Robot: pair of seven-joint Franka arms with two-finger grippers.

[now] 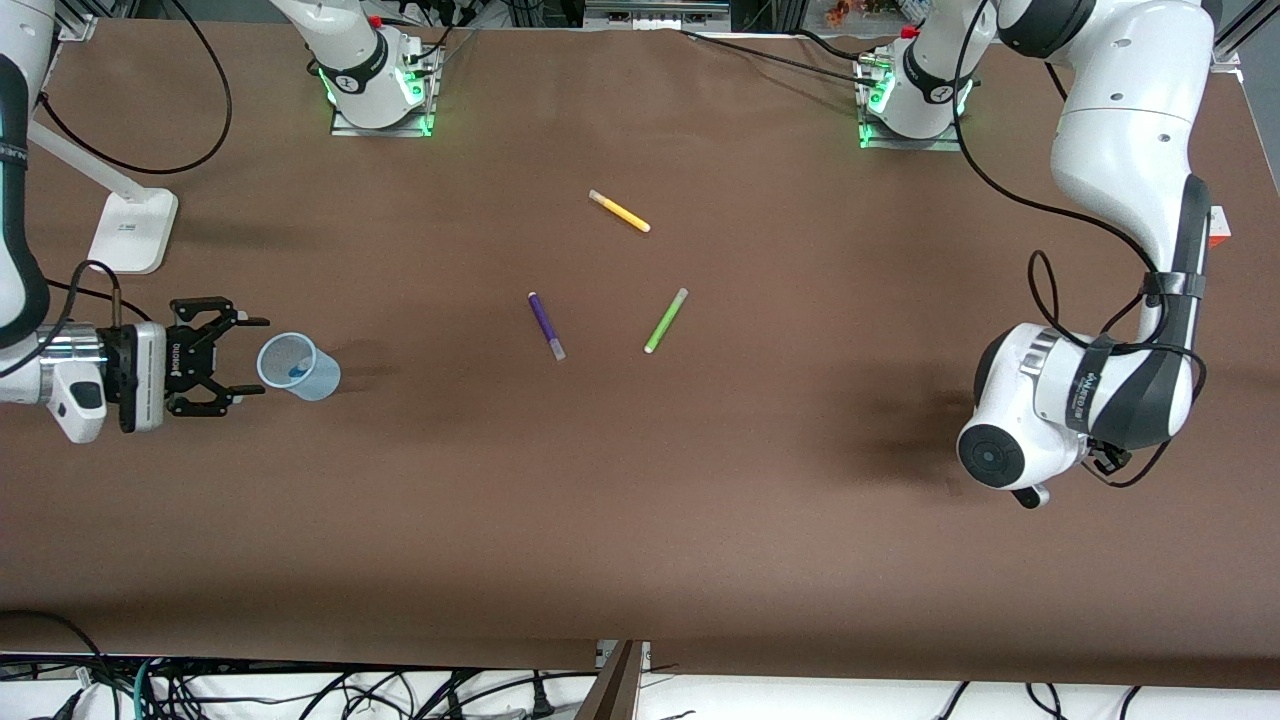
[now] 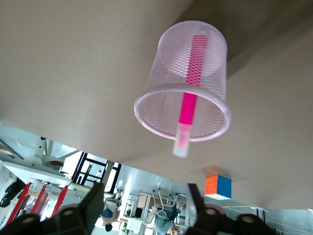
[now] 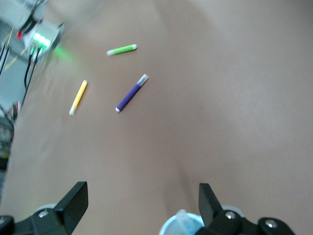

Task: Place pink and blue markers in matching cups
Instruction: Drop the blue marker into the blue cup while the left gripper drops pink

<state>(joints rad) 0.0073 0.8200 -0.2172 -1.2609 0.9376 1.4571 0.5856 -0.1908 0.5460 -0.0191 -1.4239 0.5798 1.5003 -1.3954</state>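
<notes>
On the brown table (image 1: 700, 520) I see the right gripper (image 1: 252, 355) spread wide beside the pale blue cup (image 1: 298, 367), with something blue inside. Farther lie the purple pen (image 1: 546, 325), green pen (image 1: 666, 320), then yellow pen (image 1: 619, 211). My left gripper (image 2: 144, 205), also spread, looks at the pink cup (image 2: 183, 83) holding the pink marker (image 2: 188, 100).

Brown table (image 1: 700, 480): yellow marker (image 1: 619, 211) at upper centre of frame; purple marker (image 1: 546, 325) and lime green marker (image 1: 665, 320) below it at mid-frame, well apart. White stand base (image 1: 132, 230) at upper left. Rubik's cube (image 2: 218, 187) visible in left wrist view.
</notes>
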